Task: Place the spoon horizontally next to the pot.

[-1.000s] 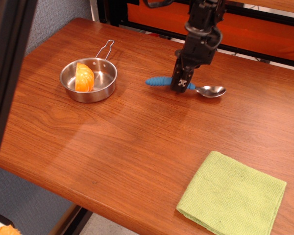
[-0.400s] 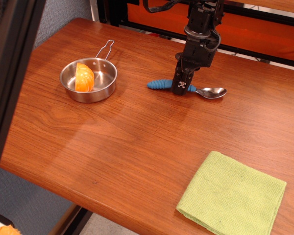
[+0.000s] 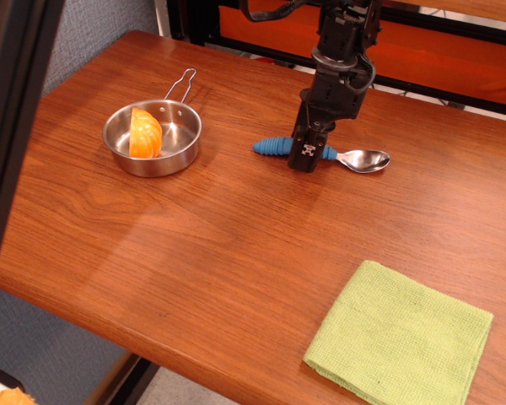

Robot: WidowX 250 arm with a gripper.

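The spoon (image 3: 274, 148) lies flat and roughly horizontal on the table, to the right of the pot with a gap between them. Its blue ribbed handle points left and its silver bowl (image 3: 364, 160) points right. The pot (image 3: 173, 156), a small shiny steel pan with a wire loop handle, sits at the left and holds an orange piece (image 3: 145, 133). My gripper (image 3: 309, 153) comes down from above onto the middle of the spoon handle and hides that part. Its near finger stands in front of the handle, and the jaws look slightly apart around it.
A folded green cloth (image 3: 401, 337) lies at the front right corner. The wooden table's (image 3: 236, 253) front edge runs diagonally at the lower left. A dark post stands along the left side, and an orange and black frame stands behind the table.
The spoon came down slightly onto the table and then stayed still. My gripper shifted a little left and toward the camera while the spoon did not move.
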